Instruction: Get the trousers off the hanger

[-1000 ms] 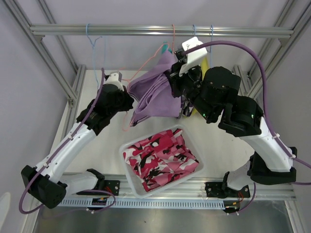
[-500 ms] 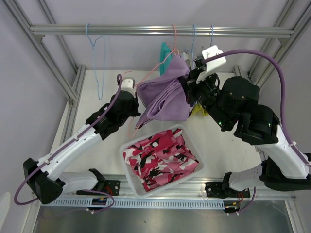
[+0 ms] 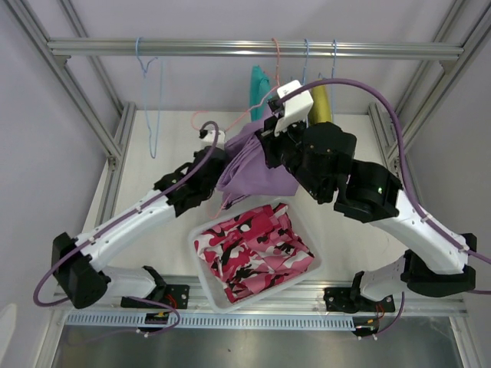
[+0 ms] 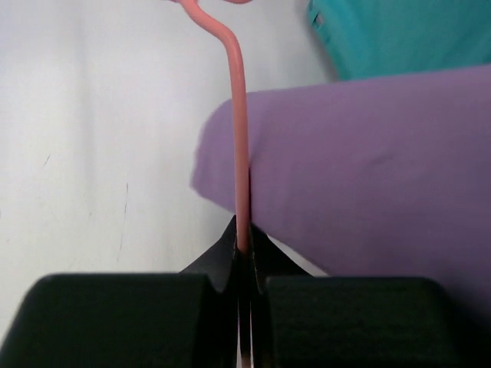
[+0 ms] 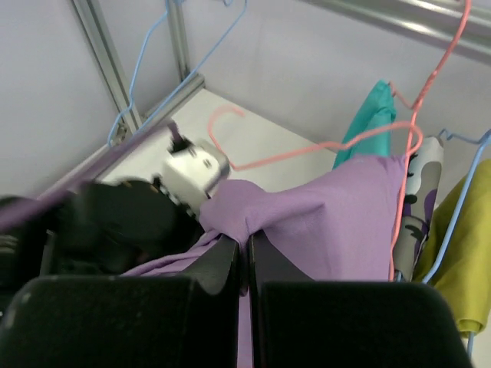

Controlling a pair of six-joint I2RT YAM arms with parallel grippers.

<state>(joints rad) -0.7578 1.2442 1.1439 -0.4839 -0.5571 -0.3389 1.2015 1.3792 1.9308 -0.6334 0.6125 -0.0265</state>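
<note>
Behind the white bin holding one red-and-white pair, the lilac shorts hang between both arms, the left gripper clamped on the pink hanger and the right gripper pinching the cloth, while farther back hang a teal pair, a mustard pair and a camouflage pair largely hidden by the right arm.

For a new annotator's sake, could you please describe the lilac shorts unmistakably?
Under the middle of the overhead rail, just beyond the white bin, hangs bunched cloth: the lilac shorts. They alone are plain lilac, draped over a pink hanger.
</note>
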